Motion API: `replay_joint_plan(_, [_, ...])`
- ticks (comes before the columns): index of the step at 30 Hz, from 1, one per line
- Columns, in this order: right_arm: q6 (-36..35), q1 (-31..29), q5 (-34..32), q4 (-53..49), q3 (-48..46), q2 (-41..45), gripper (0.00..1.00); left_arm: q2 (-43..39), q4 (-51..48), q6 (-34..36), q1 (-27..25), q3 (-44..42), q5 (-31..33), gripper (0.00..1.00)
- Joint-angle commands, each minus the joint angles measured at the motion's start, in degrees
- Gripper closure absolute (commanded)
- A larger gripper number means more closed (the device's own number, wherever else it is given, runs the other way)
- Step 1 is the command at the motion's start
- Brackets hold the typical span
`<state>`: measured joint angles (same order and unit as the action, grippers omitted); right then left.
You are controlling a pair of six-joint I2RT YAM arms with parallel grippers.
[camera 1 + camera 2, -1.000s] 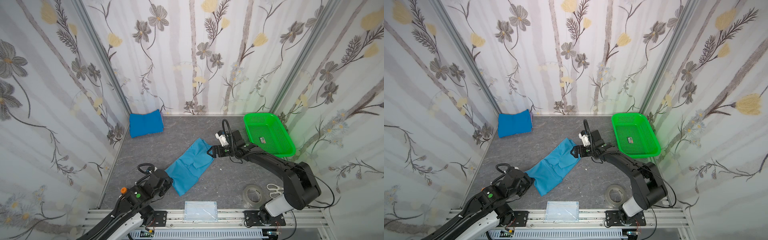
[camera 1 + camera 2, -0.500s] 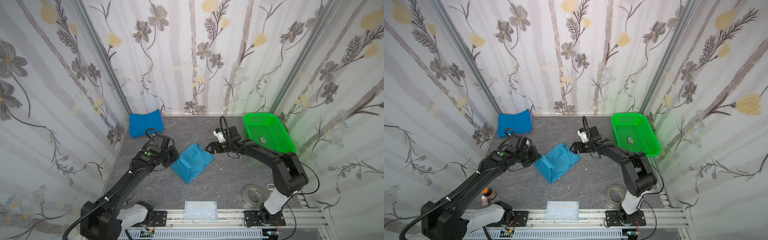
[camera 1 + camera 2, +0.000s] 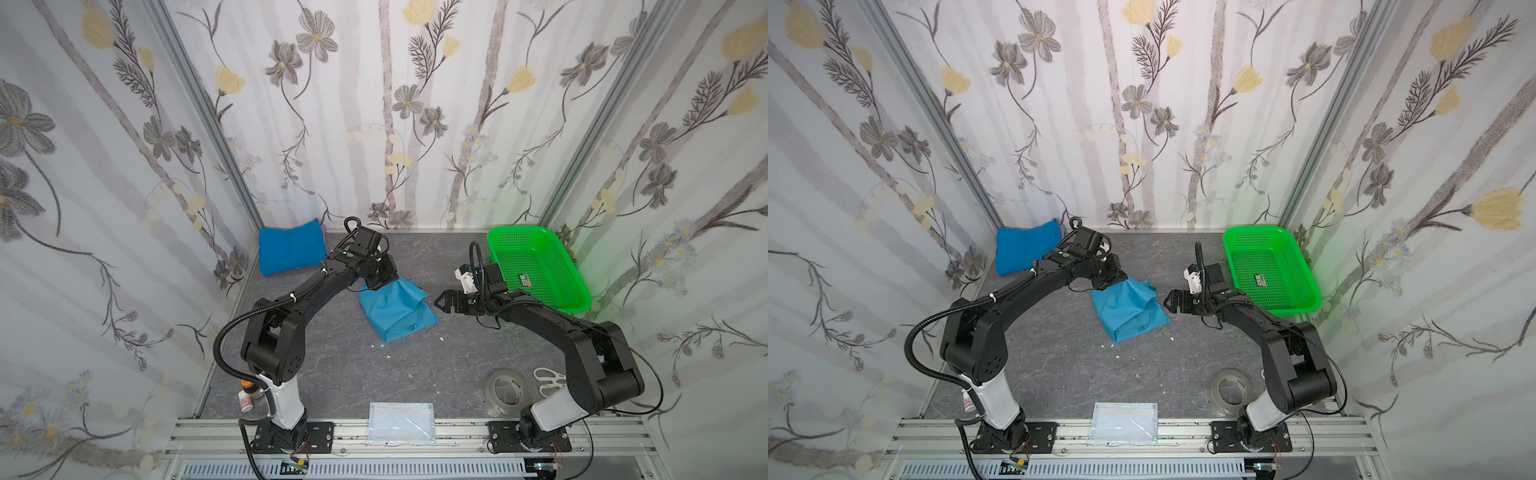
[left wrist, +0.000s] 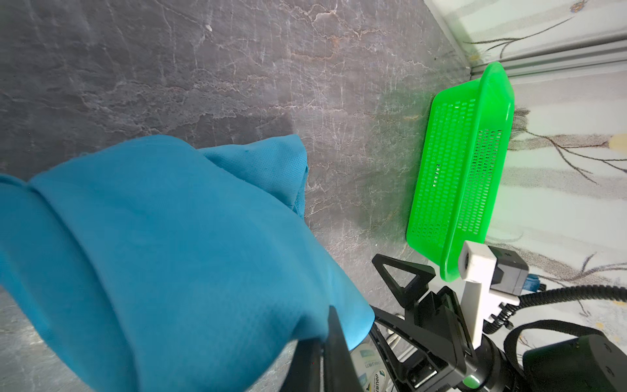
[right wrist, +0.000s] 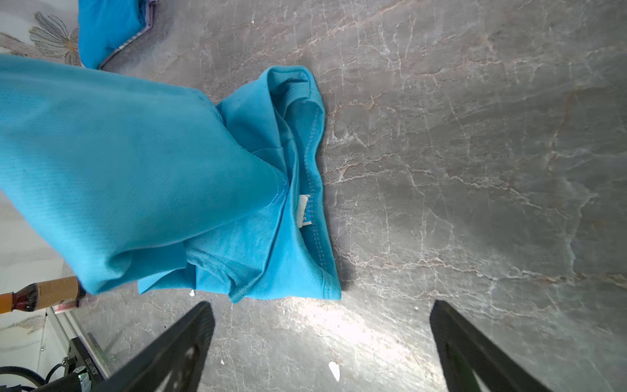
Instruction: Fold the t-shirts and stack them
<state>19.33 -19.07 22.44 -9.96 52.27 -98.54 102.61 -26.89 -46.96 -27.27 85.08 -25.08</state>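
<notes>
The lighter teal t-shirt (image 3: pixel 395 311) (image 3: pixel 1130 309) lies folded over itself mid-table; its collar and white neck label (image 5: pixel 303 210) face the right arm. My left gripper (image 3: pixel 376 283) (image 3: pixel 1112 281) is at the shirt's far left corner, shut on a fold of the teal cloth (image 4: pixel 190 258), lifted slightly off the table. My right gripper (image 3: pixel 441 300) (image 3: pixel 1170 301) hovers open just right of the shirt, nothing between its fingers (image 5: pixel 322 305). The royal blue t-shirt (image 3: pixel 291 249) (image 3: pixel 1023 247) (image 5: pixel 108 30) sits folded in the back left corner.
A green basket (image 3: pixel 532 253) (image 3: pixel 1266 257) (image 4: pixel 458 169) stands at the back right. A tape roll (image 3: pixel 505 390) and scissors (image 3: pixel 548 378) lie front right, a mask packet (image 3: pixel 401 422) on the front rail, small bottles (image 3: pixel 247 399) by the left arm's base. Patterned walls close three sides.
The left arm swung from the front left to the back, carrying the shirt's lower end over its upper half. The right gripper drew back to the right, off the shirt.
</notes>
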Motion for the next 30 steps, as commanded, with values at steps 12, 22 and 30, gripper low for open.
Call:
replay_joint_plan(12, [0.37,-4.30,0.94,2.45,8.08,-3.58,0.00,-21.34,-25.10,27.63,14.74,-18.15,-13.70,1.00])
replay_joint_plan(22, [1.67,-6.85,0.24,2.93,7.08,-3.96,0.00,-17.44,-28.84,33.11,18.03,-13.93,-3.31,1.00])
replay_joint_plan(30, [1.49,-6.84,-0.03,3.47,5.23,-3.49,0.00,-14.02,-33.03,36.18,21.09,-10.50,4.51,1.00])
